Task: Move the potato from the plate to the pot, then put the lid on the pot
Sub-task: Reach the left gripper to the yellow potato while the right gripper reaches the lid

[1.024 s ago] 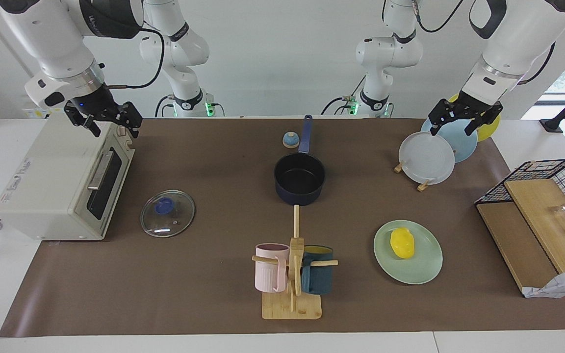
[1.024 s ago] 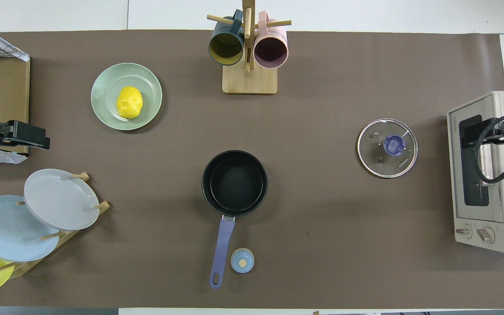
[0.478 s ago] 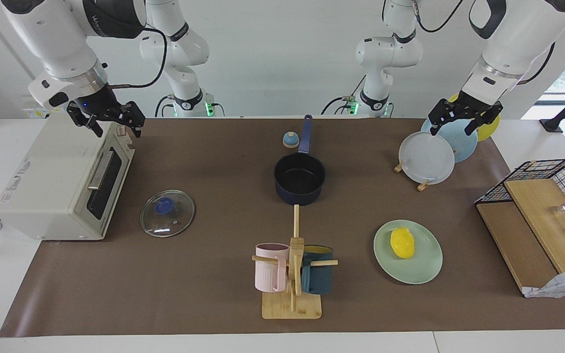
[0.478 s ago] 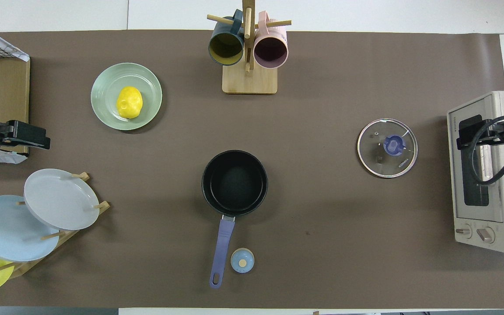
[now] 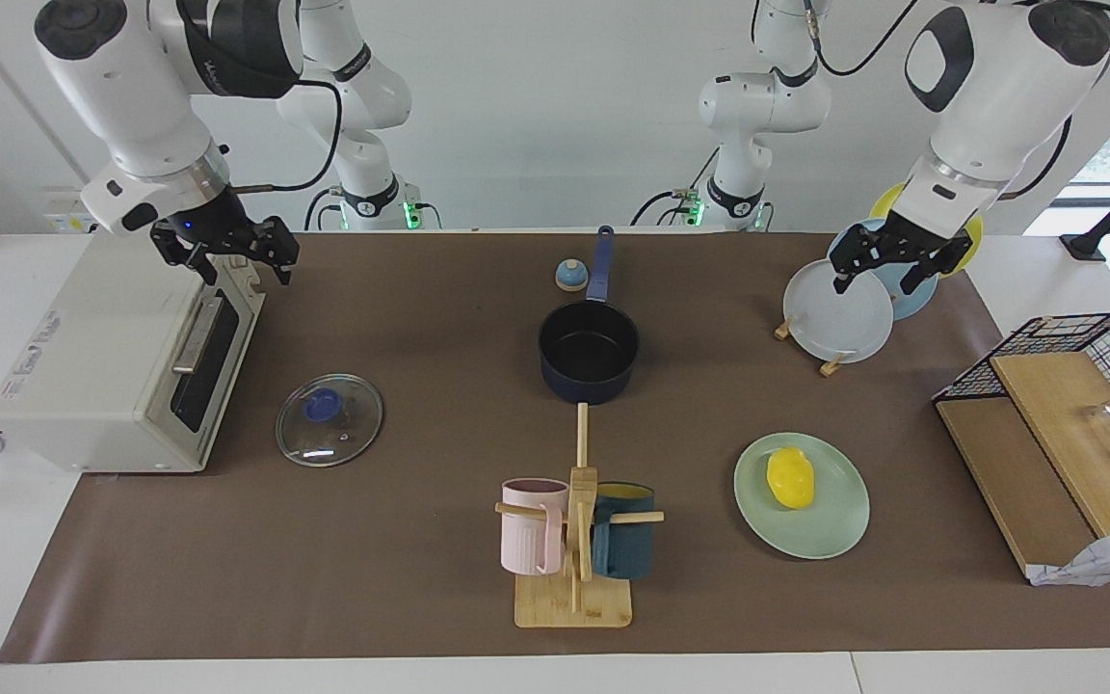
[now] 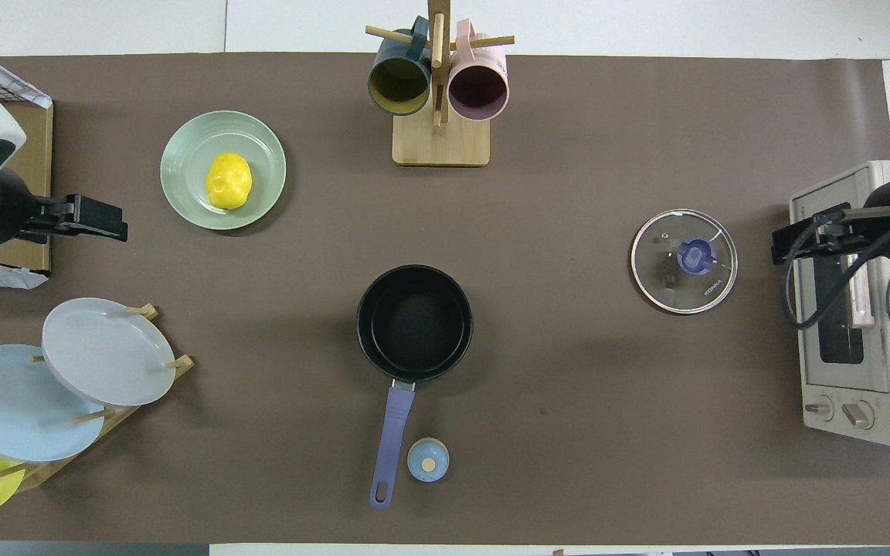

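Overhead, both arms are cropped; the left gripper (image 5: 881, 263) and right gripper (image 5: 230, 254) hang spread, holding nothing.

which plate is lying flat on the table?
The round pale mint-green plate holding the yellow potato. The grey, light-blue and yellow plates stand tilted in the wooden rack.

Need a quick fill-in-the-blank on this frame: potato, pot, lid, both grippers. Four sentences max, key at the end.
1. The potato lies on the mint-green ____.
2. The pot holds ____.
3. The lid lies flat on the table in front of the ____.
4. The left gripper hangs over the table by the wooden box, and the right gripper, jaws open, hangs over the ____.

Missing words: plate; nothing; toaster oven; toaster oven
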Controlling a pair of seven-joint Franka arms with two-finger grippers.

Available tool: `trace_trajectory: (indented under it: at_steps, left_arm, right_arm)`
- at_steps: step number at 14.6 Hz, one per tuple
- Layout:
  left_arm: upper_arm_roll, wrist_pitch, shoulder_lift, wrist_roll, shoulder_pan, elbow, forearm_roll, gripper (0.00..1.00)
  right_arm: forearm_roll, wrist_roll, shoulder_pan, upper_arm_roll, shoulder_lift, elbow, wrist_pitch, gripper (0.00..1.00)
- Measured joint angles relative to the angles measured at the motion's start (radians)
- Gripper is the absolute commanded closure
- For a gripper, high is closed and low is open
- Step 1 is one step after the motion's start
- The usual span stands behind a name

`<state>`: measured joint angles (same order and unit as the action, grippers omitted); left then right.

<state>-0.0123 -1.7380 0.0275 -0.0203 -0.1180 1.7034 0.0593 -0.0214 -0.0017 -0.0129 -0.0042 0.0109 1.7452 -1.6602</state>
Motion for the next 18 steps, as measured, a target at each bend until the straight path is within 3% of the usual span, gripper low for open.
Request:
trace_trajectory:
  at_steps: [6,10,14,18]
  left_arm:
    - [0.004,-0.183,0.230,-0.011,-0.048,-0.033,0.012,0.00]
    - [-0.003,-0.260,0.329,-0.011,-0.046,-0.093,0.004,0.00]
    - [-0.001,-0.382,0.413,0.019,-0.048,-0.099,-0.037,0.00]
    - [0.003,-0.443,0.450,0.078,-0.057,-0.098,-0.037,0.00]
  right_arm:
    - [0.000,-0.005,-0.053,0.002,-0.210,0.050,-0.262,0.00]
    - [-0.001,-0.107,-0.057,0.000,-0.313,0.048,-0.384,0.00]
    - [-0.001,-0.144,-0.060,0.001,-0.352,0.055,-0.404,0.00]
    - [-0.001,-0.265,-0.055,-0.003,-0.350,0.085,-0.407,0.00]
